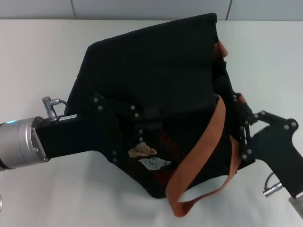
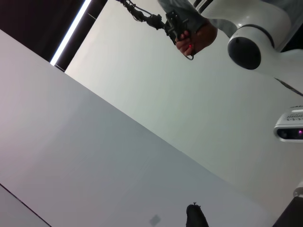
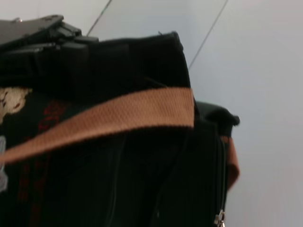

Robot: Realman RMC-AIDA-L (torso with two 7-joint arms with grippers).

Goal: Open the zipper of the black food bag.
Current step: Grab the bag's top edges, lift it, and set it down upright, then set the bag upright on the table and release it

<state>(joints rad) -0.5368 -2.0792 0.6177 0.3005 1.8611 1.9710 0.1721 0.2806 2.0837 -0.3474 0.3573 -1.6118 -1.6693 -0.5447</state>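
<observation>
Looking down from the head camera, I have the black food bag (image 1: 156, 85) lying tipped on the white table (image 1: 38, 61), and I use the bag as my reference throughout. My left gripper (image 1: 142, 130) is pressed over the bag's near face, just beside the bear patch (image 1: 142, 151), and I judge it is there to pin the soft fabric so the bag does not slide when the zipper is pulled. Its fingers are nearly closed, though black links blend into black cloth.

My right gripper (image 1: 242, 124) sits at the bag's right edge, against the seam where the orange-brown handle (image 1: 208, 142) crosses. Its fingers look narrowed at the fabric, but I cannot tell whether they actually hold anything. In the right wrist view a small silver pull tab (image 3: 218, 218) hangs on a zipper (image 3: 220, 175) running down the bag's side panel; I judge this is what the right gripper is after.

The bag is a boxy, matte woven cloth that slumps and creases. The handle is coarse ribbed webbing, flat and floppy, looping off the bag's near corner. The table is smooth and plain.
</observation>
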